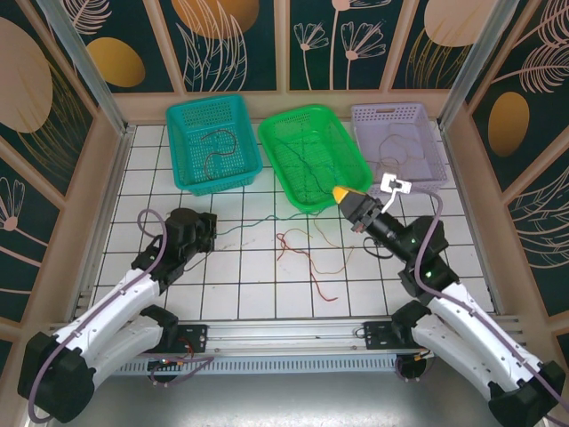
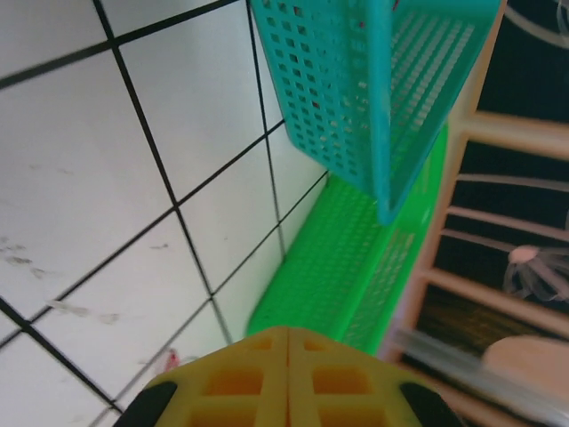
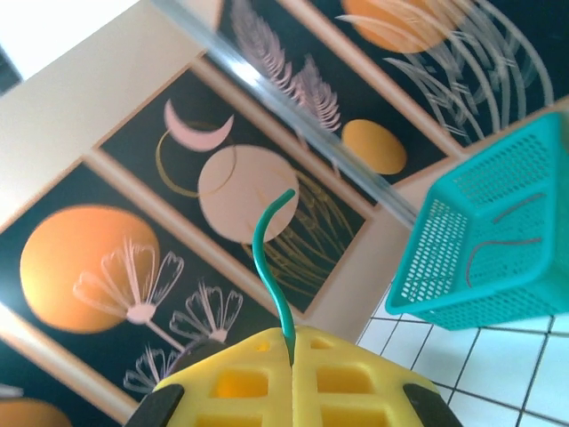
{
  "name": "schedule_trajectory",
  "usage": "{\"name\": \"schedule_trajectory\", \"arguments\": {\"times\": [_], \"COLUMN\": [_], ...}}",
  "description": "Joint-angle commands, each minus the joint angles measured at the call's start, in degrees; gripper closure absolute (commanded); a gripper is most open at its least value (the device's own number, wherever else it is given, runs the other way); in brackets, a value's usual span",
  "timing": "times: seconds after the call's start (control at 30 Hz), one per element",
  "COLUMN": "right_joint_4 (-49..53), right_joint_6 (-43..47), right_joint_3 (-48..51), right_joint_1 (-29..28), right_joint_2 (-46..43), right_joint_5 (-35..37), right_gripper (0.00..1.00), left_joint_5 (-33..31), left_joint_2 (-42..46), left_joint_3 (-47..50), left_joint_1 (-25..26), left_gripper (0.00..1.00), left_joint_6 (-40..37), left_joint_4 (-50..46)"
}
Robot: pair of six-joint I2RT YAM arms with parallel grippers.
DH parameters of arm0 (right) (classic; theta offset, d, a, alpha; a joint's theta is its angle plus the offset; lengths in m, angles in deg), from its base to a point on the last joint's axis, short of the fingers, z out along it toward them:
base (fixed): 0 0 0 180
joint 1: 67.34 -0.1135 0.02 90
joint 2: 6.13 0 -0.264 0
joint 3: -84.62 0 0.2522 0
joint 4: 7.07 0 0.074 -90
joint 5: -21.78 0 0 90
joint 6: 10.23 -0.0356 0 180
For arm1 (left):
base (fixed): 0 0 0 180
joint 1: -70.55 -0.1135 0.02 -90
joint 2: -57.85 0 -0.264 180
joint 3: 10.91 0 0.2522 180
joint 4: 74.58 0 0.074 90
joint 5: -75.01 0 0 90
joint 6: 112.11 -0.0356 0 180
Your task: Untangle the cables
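right arm stretches to the near corner of the green basket (image 1: pixel 293 133), right end effector (image 3: pixel 291 356) clamped on a green cable (image 3: pixel 265 258). left end effector (image 2: pixel 286 365), left of the basket, points down, pressed together. loose cables (image 1: pixel 302 253) lie on the bench (image 1: pixel 240 276) before the basket.

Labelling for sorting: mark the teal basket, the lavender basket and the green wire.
teal basket (image 1: pixel 222 181), top external view, its near wall.
lavender basket (image 1: pixel 391 107), top external view, its far rim.
green wire (image 3: pixel 267 285), right wrist view, its upright curved stretch.

Lab robot cell: gridded tabletop (image 1: pixel 222 285), aluminium frame posts (image 1: pixel 78 53), floral wall panels (image 1: pixel 231 44).
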Motion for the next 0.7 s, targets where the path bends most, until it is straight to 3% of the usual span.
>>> {"name": "schedule_trajectory", "arguments": {"times": [0.0,0.17,0.27,0.3,0.4,0.47,0.57,0.67], "right_joint_4": [-7.5,-4.8,-4.7,-4.4,-0.8,3.0,9.1,12.6], "right_joint_6": [-10.2,-16.7,-15.5,-14.4,-11.1,-7.6,-1.8,1.5], "right_joint_3": [4.2,7.6,5.9,4.4,-1.5,-5.3,-11.2,-14.7], "right_joint_1": [0.2,-0.7,-0.6,-0.2,0.4,0.4,1.2,4.0], "right_joint_2": [-3.7,-6.9,-5.3,-3.8,0.9,3.0,6.1,8.4], "right_joint_5": [8.7,16.4,19.0,18.4,16.5,16.7,17.4,16.5], "right_gripper": [1.00,1.00,1.00,1.00,1.00,1.00,1.00,1.00], "left_joint_5": [-4.7,-2.9,1.7,3.4,6.4,6.1,2.6,-0.6], "left_joint_2": [-0.2,-3.0,-5.9,-7.0,-9.0,-8.5,-6.5,-5.1], "left_joint_3": [0.5,-1.2,-4.6,-5.8,-8.9,-9.9,-12.6,-17.2], "left_joint_1": [-0.6,-0.6,-0.6,-0.6,-0.6,-0.6,-0.6,-0.6], "left_gripper": [1.00,1.00,1.00,0.95,0.49,0.29,0.14,0.10], "left_joint_6": [14.6,19.8,15.9,12.9,6.2,3.4,-2.5,-9.4], "left_joint_4": [9.9,11.1,9.3,9.1,7.9,8.3,6.9,2.4]}}
